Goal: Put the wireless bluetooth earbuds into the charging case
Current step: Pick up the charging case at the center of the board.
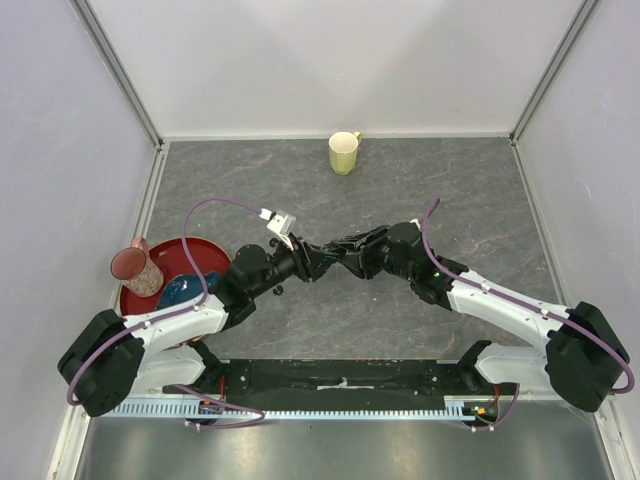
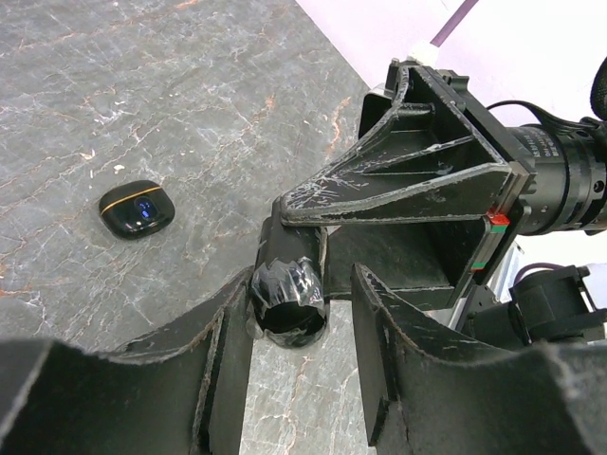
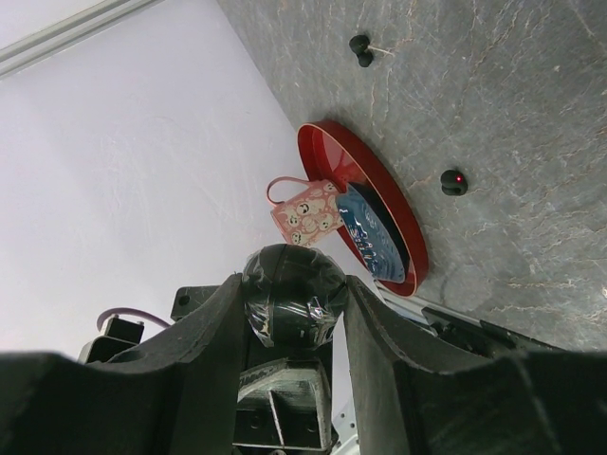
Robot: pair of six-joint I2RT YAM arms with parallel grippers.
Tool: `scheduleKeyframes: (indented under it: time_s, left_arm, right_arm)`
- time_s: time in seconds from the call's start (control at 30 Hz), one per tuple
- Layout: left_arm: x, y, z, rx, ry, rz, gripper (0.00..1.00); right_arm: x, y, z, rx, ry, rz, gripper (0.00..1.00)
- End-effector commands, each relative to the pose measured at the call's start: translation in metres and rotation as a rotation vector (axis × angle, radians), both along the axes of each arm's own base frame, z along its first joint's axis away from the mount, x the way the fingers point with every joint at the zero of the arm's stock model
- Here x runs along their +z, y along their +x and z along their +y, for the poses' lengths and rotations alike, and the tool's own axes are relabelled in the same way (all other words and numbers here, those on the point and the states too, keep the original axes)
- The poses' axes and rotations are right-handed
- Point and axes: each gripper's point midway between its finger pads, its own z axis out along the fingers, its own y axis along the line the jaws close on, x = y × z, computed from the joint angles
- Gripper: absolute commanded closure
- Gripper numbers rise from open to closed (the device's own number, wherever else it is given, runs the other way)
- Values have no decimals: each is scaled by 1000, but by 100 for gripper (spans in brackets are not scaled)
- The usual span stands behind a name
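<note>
My right gripper (image 3: 289,318) is shut on the taped fingertip of my left gripper, in the air. In the left wrist view a taped fingertip of my right gripper sits between my left gripper's (image 2: 302,327) fingers, against the left one with a gap to the right one. From above, both grippers meet at mid-table, left (image 1: 312,258) and right (image 1: 336,250). The black charging case (image 2: 137,209) with an orange line lies on the table. One tiny black earbud lies by itself, and another with a red light (image 3: 453,182) lies apart.
A red plate (image 1: 205,247) at the left holds a pink cup (image 1: 133,266) and a blue item (image 1: 182,290); they also show in the right wrist view, plate (image 3: 379,171) and cup (image 3: 305,212). A yellow-green mug (image 1: 344,152) stands at the back.
</note>
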Motion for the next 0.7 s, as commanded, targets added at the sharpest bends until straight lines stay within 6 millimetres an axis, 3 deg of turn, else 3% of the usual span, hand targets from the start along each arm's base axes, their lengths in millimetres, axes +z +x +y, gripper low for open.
scheduleKeyframes:
  time_s: [0.0, 0.23, 0.4, 0.57, 0.63, 0.67]
  left_arm:
    - [31, 6, -9, -6, -76, -59, 50]
    - [32, 9, -12, -4, -77, -64, 53]
    - [29, 10, -15, -15, -72, -59, 76]
    - [25, 7, -16, -32, -68, -55, 91]
    - [26, 5, -15, -35, -72, -59, 97]
    - [25, 3, -15, -41, -70, -60, 98]
  right_arm:
    - [24, 1, 4, 12, 69, -48, 100]
    - [21, 0, 5, 21, 68, -41, 100]
    - [19, -1, 6, 28, 68, -36, 100]
    - [22, -2, 7, 45, 65, -59, 100]
    - [24, -4, 8, 66, 53, -95, 93]
    - [28, -3, 8, 73, 47, -123, 84]
